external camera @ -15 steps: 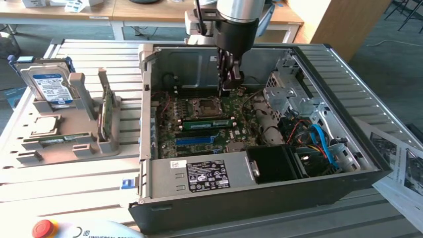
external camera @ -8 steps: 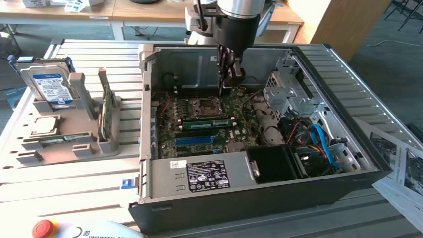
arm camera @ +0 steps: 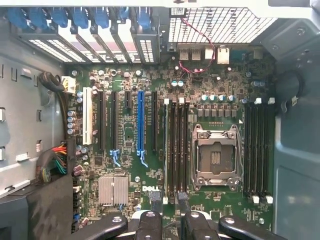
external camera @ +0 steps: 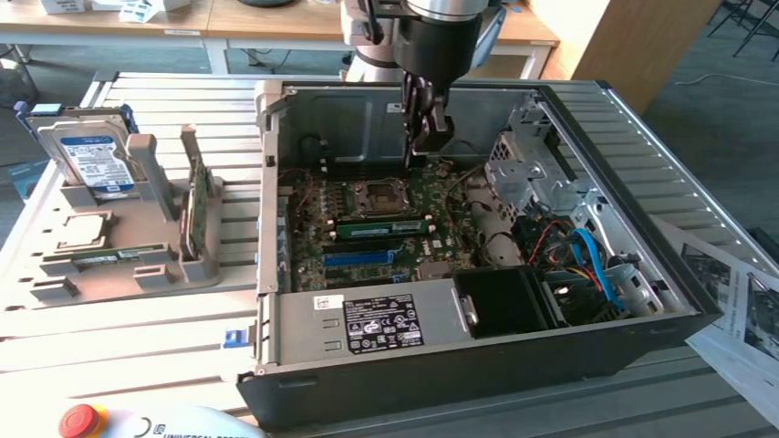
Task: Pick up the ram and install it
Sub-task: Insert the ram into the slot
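Ram (external camera: pixel 379 228) first: it stands on edge in a slot of the motherboard, inside the computer, and nothing is holding it.

Now by size. The slatted tabletop (external camera: pixel 159 319) carries an open computer case (external camera: pixel 487 365), lying on its side with the panel off. At the exterior view's left of the case sits a grey holder (external camera: pixel 73 274). A silver hard drive (external camera: pixel 91 160) stands in it, and a green circuit board (external camera: pixel 195 205) is upright near the drive.

On the floor of the case lies the motherboard (arm camera: pixel 130 150), with its processor socket (arm camera: pixel 216 157) bare and a blue card slot (arm camera: pixel 140 120) some way off. Between the two runs a bank of memory slots. In the wrist view the ram (arm camera: pixel 165 150) shows edge-on as a pale line in the slot of that bank farthest from the socket, as far as I can tell.

The pincer (external camera: pixel 426 151) hangs above the board, clear of it, with its jaws apart and nothing between them. In the wrist view the pincer (arm camera: pixel 168 197) sits over one end of that same bank.

As I judge it, the pick-up and the insertion are done and the work is at the seating stage. Whether the end clips have latched I cannot tell. If they have not, the next move calls for a straight, even press down on the stick's top edge, keeping off the bare socket.
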`<state>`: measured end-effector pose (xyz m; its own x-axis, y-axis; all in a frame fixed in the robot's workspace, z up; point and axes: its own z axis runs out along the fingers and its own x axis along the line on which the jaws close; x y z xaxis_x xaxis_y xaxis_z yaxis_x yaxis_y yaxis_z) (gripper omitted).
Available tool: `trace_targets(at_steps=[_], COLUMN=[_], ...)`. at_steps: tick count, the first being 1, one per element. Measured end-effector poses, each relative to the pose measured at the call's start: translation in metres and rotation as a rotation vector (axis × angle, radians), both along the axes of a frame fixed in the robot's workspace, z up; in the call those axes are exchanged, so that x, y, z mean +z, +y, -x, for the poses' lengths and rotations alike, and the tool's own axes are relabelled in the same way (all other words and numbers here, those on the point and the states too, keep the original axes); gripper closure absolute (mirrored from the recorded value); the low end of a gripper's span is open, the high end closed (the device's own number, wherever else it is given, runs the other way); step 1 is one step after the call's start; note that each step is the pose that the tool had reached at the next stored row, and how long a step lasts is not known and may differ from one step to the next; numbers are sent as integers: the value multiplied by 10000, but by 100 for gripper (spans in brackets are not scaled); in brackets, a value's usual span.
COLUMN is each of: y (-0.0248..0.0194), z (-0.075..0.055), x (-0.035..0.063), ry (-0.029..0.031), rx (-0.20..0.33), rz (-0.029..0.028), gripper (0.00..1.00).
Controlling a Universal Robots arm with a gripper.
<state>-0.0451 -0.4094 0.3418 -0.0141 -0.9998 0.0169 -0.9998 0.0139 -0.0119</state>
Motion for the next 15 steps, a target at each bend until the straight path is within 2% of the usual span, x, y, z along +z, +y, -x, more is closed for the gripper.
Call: trace_targets(at_steps=[6,9,12,15], y=[0,0,0,0], z=[0,0,0,1], x=[1,1,1,1], ry=[-17,-38,-53,-59], rx=[0,1,0,-3], rz=[-2,-22,-56,-115], gripper=[75,75,75,75])
